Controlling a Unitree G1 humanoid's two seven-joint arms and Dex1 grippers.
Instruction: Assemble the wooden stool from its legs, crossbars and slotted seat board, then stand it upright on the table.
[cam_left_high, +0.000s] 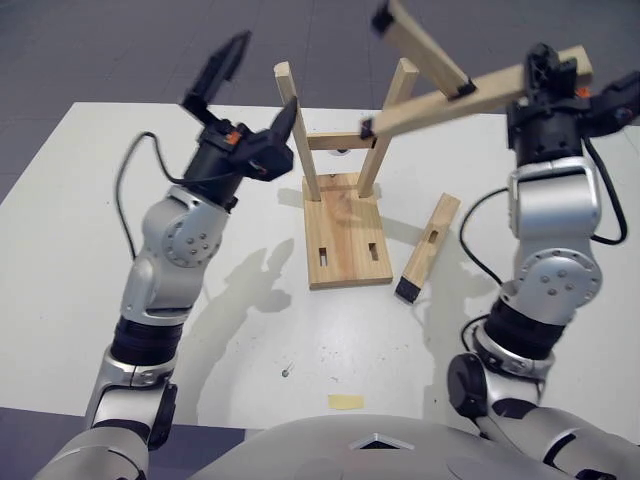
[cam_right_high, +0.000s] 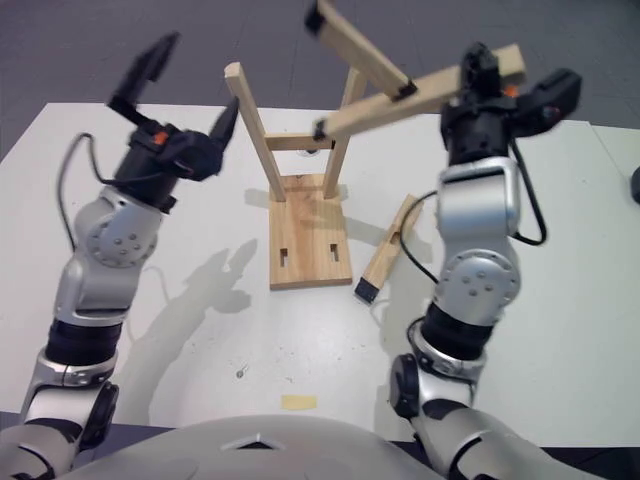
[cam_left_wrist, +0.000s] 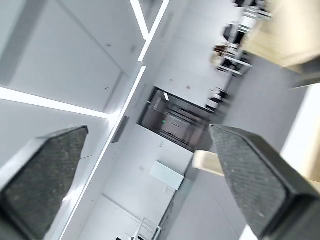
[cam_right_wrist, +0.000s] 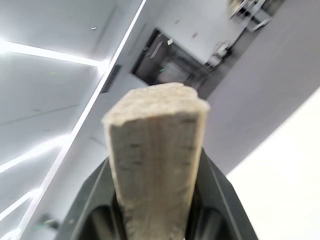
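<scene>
On the white surface (cam_left_high: 120, 180), near its middle, the seat board (cam_left_high: 345, 240) lies flat, a pale wooden rectangle with two empty slots towards the robot. At its far end two legs (cam_left_high: 385, 125) stand upright, tied by a short crossbar (cam_left_high: 340, 141). Just beside the board on the robot's right lies a loose bar (cam_left_high: 428, 248) with a dark end and a notch in its side. The right hand (cam_left_high: 548, 75) is clenched on one end of a raised frame (cam_left_high: 450, 100), two bars joined at an angle and held above the standing legs. The left hand (cam_left_high: 255, 100) is spread wide and grasps nothing, hovering near the top of the left leg without touching it. All the wood looks light, stiff and bare, so it should grip well. Held by its end, though, the frame probably levers easily and could strain its joint. A steadying hold low on a standing leg would likely help while the frame's ends are brought to the empty slots.
</scene>
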